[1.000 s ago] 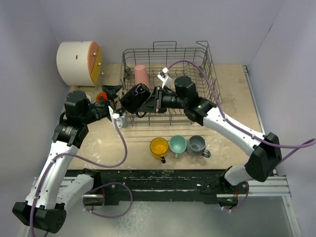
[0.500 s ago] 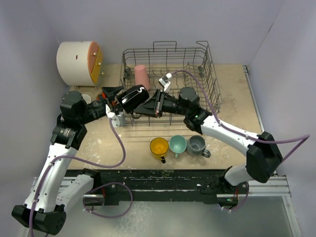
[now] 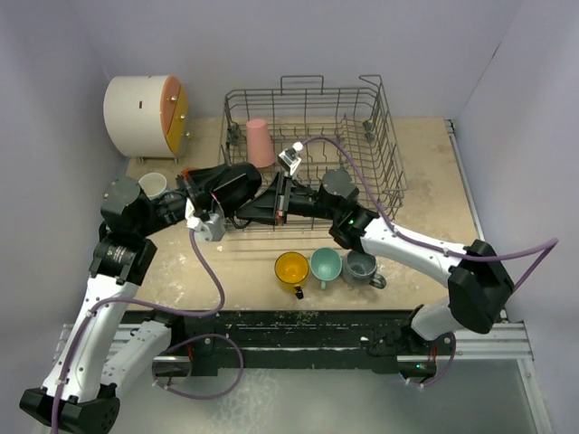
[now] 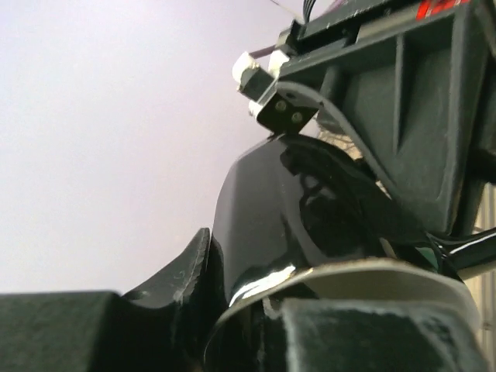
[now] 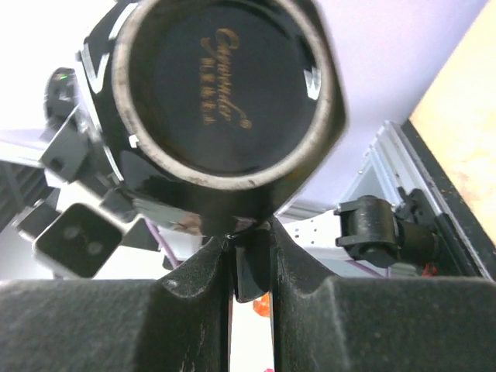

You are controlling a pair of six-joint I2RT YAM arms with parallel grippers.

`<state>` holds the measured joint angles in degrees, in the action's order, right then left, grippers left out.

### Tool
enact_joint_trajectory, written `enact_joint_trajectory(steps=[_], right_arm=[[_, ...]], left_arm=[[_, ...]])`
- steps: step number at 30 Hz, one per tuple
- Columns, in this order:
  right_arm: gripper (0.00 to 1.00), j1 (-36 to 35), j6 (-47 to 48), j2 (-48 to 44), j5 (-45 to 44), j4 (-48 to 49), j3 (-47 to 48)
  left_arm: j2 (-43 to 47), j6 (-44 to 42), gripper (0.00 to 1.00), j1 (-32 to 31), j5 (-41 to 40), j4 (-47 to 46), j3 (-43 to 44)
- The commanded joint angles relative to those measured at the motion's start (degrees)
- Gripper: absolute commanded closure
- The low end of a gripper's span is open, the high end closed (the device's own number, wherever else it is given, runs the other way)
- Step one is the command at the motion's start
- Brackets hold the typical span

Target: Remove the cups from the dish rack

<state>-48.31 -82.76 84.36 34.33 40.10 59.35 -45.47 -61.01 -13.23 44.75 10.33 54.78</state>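
1. Nearest my bases, three cups stand upright in a row on the worktop point(image 3: 425, 163), just in front of the dish rack point(image 3: 380, 136): a yellow mug point(image 3: 291, 268), a teal mug point(image 3: 326, 264) and a grey mug point(image 3: 360, 265). Neighbouring mugs are touching or nearly so.

2. Beyond them, the black mug point(image 3: 233, 183) hangs in the air on its side, over the near-left corner of the dish rack and between my two end effectors.

3. My right end effector point(image 5: 252, 256) is clamped on the handle of the black mug. In the right wrist view the mug's base, with its gold lettering, faces the camera directly above the fingers.

4. My left end effector point(image 4: 240, 325) meets the mug from the opposite side, at its mouth. The white-lined rim runs between the two fingers. I cannot tell whether the pads press on the wall.

5. To the left, a pale cup point(image 3: 152, 185) sits on the worktop near my left arm.

6. Farther back, a pink tumbler point(image 3: 261, 142) stands inside the dish rack, at its far-left end.

7. A white cylindrical cabinet point(image 3: 140, 113) stands on the far left, apart from the rack.
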Motion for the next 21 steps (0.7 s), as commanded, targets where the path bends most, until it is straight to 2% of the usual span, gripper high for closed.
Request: enact_joint_trajectory(steps=[1,2,4,8,11,15,18,21], right_arm=[[0.73,0.67,2.08,-5.56,-0.15,2.37,1.03],[0.63,1.44,3.61,-6.55,-0.37,-0.11,0.95],[0.53,3.78,7.32,-8.65,-0.81,-6.35,1.05],[0.39,10.44,17.23,-13.34,-2.6,-22.9,2.2],[0.34,15.6,24.07,-15.85,-4.38,-33.57,4.22],[0.31,18.28,34.89,-16.44,-11.65,-49.13,10.36],[0.3,18.75,39.14,-15.94,-15.17,-55.16,13.35],[0.29,18.92,42.18,-15.37,-18.75,-59.13,15.51]], left_arm=[[-0.35,-0.57,1.0,-0.29,1.19,-1.46,-0.36],[-0.32,-0.52,1.0,-0.3,1.1,-1.22,-0.19],[-0.3,-0.97,1.0,-0.27,0.89,0.26,0.32],[-1.2,-2.84,1.0,-0.3,0.57,9.1,3.35],[-3.56,-4.66,1.0,-0.28,0.69,20.71,6.64],[-9.69,-7.64,1.0,-0.34,0.79,38.53,11.67],[-12.77,-7.89,1.0,-1.01,-1.25,43.8,11.23],[-15.42,-6.95,1.0,-3.48,-4.92,45.29,10.41]])
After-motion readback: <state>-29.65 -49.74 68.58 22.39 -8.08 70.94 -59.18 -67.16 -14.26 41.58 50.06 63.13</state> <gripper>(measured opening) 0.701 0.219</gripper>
